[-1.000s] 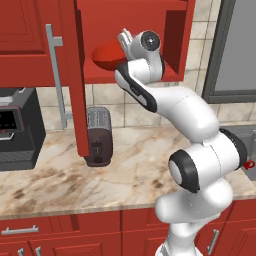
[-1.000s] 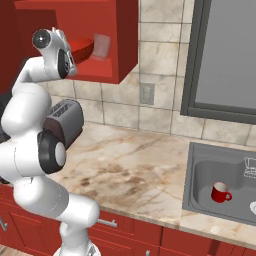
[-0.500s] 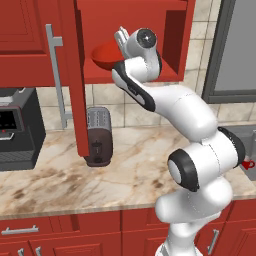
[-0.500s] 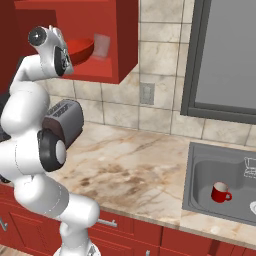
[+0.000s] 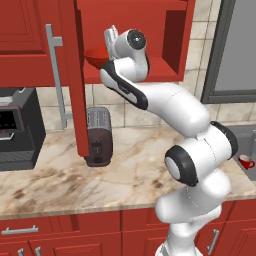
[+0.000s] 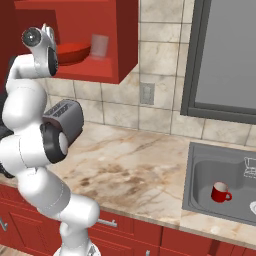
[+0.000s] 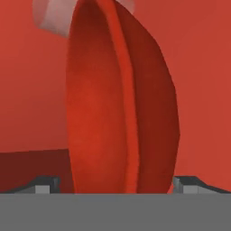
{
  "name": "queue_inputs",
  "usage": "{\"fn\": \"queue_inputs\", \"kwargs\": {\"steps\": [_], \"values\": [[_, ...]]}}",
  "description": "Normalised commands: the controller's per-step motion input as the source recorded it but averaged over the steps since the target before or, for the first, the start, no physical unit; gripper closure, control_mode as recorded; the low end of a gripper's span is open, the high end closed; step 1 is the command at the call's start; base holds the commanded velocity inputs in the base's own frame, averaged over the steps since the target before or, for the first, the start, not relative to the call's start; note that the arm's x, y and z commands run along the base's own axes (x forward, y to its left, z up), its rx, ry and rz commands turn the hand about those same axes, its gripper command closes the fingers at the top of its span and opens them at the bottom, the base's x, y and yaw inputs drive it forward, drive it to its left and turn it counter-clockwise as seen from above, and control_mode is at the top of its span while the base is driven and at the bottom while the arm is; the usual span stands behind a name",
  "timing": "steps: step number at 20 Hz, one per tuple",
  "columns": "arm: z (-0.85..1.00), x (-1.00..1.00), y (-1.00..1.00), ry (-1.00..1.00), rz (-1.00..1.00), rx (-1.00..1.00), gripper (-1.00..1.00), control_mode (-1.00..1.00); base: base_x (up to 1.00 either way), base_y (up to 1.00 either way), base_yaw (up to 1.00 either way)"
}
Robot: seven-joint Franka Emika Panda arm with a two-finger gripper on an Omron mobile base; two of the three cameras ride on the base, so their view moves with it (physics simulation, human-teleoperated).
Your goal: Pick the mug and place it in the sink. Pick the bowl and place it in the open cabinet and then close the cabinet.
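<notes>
The wide red bowl (image 6: 73, 50) rests on the shelf of the open red cabinet (image 5: 167, 66), at its left end. My gripper (image 5: 110, 39) is level with the shelf just in front of the bowl (image 5: 95, 54), open. In the hand view the bowl (image 7: 117, 103) looms edge-on between my spread fingertips (image 7: 45, 184), which grip nothing. The small red mug (image 6: 219, 192) stands upright in the grey sink (image 6: 200, 172); the mug (image 5: 245, 161) also peeks in at the right edge of the left base view. The cabinet door (image 5: 74, 80) stands swung out, with its silver handle (image 5: 55, 75) facing left.
A clear glass (image 6: 100, 45) stands on the shelf beside the bowl. A toaster (image 5: 98, 136) sits on the marble counter (image 6: 130, 165) under the cabinet, and a black coffee machine (image 5: 17, 127) stands further left. A dark-framed window (image 6: 225, 55) is above the sink.
My hand has drifted a little to the left. The bowl has stayed on the shelf, and the mug has not moved.
</notes>
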Motion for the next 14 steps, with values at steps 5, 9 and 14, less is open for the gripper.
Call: {"fn": "queue_inputs", "kwargs": {"steps": [5, 9, 14], "values": [[0.0, 0.15, 0.57, 0.0, 0.0, 0.3, -1.0, -1.0, 0.0, 0.0, 0.0], [0.03, 0.12, 0.59, -0.03, 0.0, 0.27, -1.0, -1.0, 0.0, 0.0, 0.0], [0.19, 0.04, 0.88, -0.09, 0.0, 0.23, -1.0, -1.0, 0.0, 0.0, 0.0]]}}
